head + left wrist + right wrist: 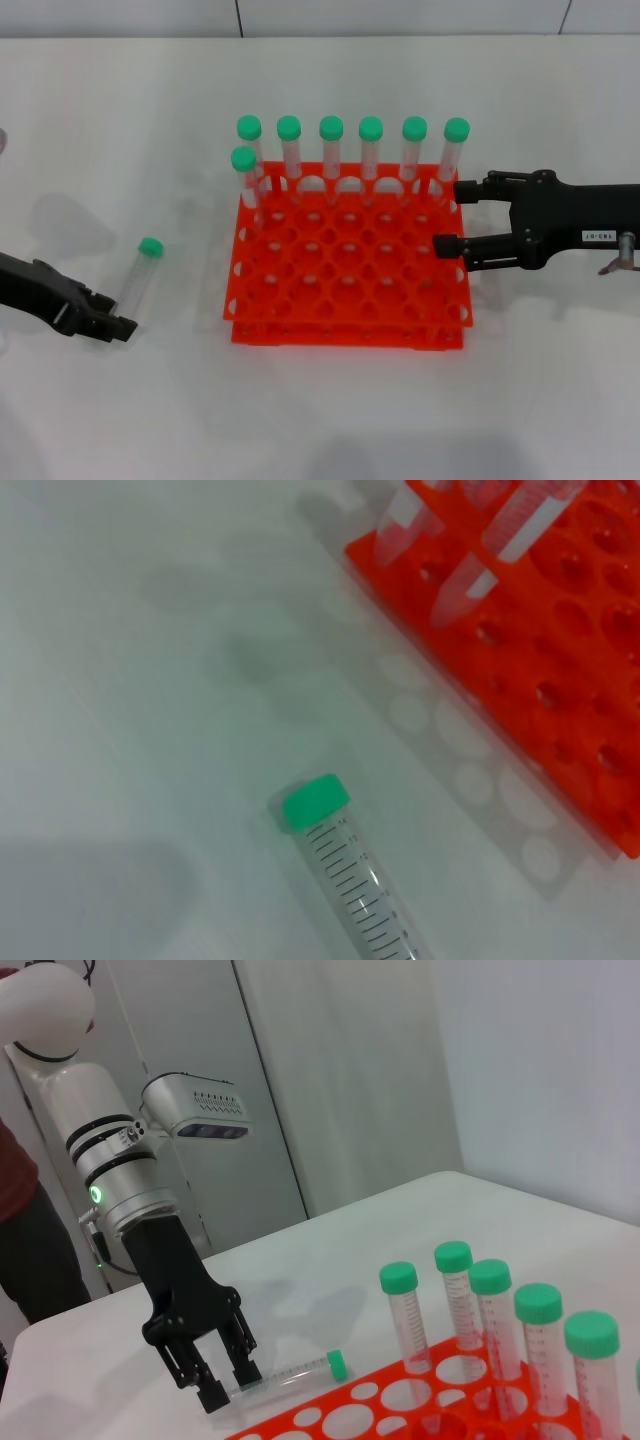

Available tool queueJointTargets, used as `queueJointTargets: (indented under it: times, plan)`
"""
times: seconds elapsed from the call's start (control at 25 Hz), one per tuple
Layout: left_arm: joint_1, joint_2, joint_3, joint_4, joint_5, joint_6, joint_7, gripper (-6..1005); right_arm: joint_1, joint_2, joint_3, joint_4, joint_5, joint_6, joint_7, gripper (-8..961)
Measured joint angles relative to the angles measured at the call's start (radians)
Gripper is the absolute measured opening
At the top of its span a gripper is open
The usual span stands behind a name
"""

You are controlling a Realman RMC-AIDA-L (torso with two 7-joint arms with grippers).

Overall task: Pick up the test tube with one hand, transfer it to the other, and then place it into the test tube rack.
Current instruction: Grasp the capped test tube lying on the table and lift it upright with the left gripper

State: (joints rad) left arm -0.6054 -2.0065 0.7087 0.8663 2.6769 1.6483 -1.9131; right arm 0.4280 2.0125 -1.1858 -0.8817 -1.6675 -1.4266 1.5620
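The test tube (138,278) lies flat on the white table left of the rack, its green cap (151,246) pointing away from me. It also shows in the left wrist view (350,890) and the right wrist view (285,1373). My left gripper (118,324), unlabelled, is low at the tube's bottom end; in the right wrist view (230,1384) its fingers stand open on either side of that end. My right gripper (450,217), with the white label (597,235), hovers open over the right edge of the orange-red test tube rack (350,300).
Several green-capped tubes (330,150) stand in the rack's far rows and also show in the right wrist view (470,1300). The rack's corner shows in the left wrist view (560,650). A person (20,1220) stands behind the left arm, beyond the table.
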Motion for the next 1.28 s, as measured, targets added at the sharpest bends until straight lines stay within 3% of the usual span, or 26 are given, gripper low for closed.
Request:
queueJointTargets:
  times: [0.64, 0.88, 1.28]
  plan:
    - [-0.001, -0.001, 0.0, -0.003, 0.0, -0.013, -0.004, 529, -0.002, 0.0, -0.003, 0.001, 0.002, 0.0, -0.001, 853]
    - [-0.001, -0.002, 0.0, -0.003, 0.015, -0.028, -0.015, 348, -0.003, 0.0, -0.002, 0.001, 0.003, 0.0, -0.001, 852]
    - [0.0, -0.005, -0.001, -0.003, 0.021, -0.033, -0.016, 296, -0.002, -0.001, 0.0, 0.001, 0.003, 0.0, -0.001, 852]
